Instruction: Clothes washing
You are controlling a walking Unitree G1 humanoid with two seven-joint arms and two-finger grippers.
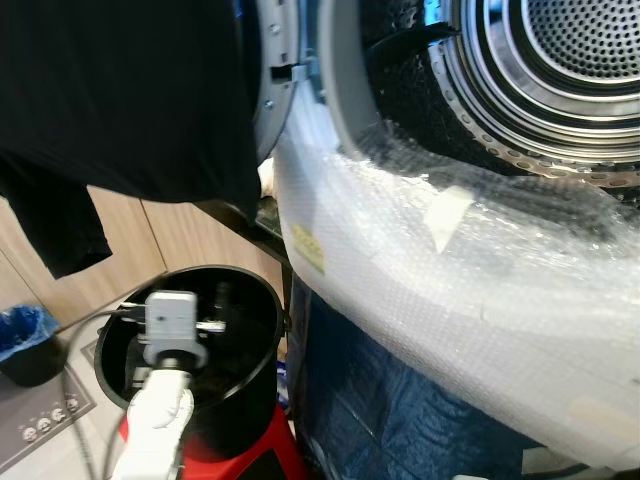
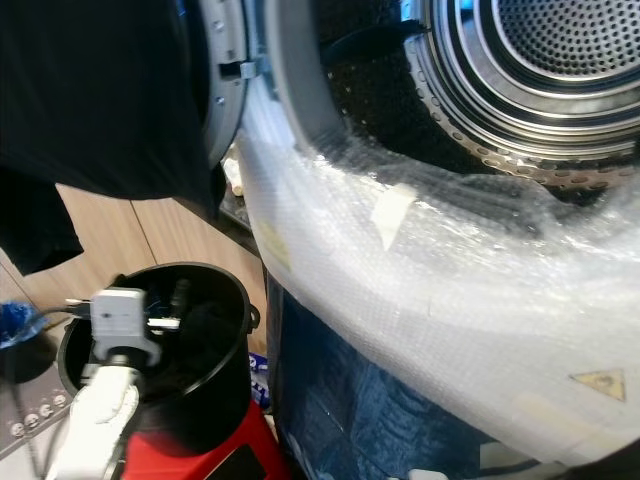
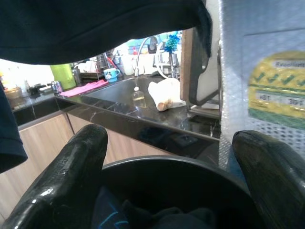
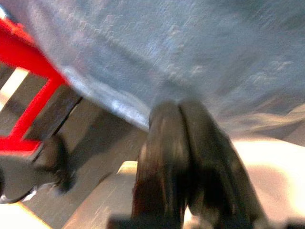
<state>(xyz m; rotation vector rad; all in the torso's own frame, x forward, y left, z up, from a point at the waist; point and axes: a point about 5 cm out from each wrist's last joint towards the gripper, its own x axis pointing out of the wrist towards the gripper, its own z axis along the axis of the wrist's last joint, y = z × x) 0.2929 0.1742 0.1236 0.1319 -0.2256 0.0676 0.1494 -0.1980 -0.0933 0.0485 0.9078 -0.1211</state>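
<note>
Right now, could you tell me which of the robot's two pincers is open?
The left pincer, its fingers spread wide above the black bucket. The right pincer has its fingers pressed together.

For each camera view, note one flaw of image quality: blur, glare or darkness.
Left eye view: glare on the bubble wrap, black garment featureless. Left wrist view: bright window overexposed behind the counter, near fingers soft. Right wrist view: heavily motion-blurred, with the right hand closed.

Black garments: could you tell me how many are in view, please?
2: one black shirt hanging beside the washer door, one dark bundle in the black bucket under the left gripper. More may lie beneath.
</note>
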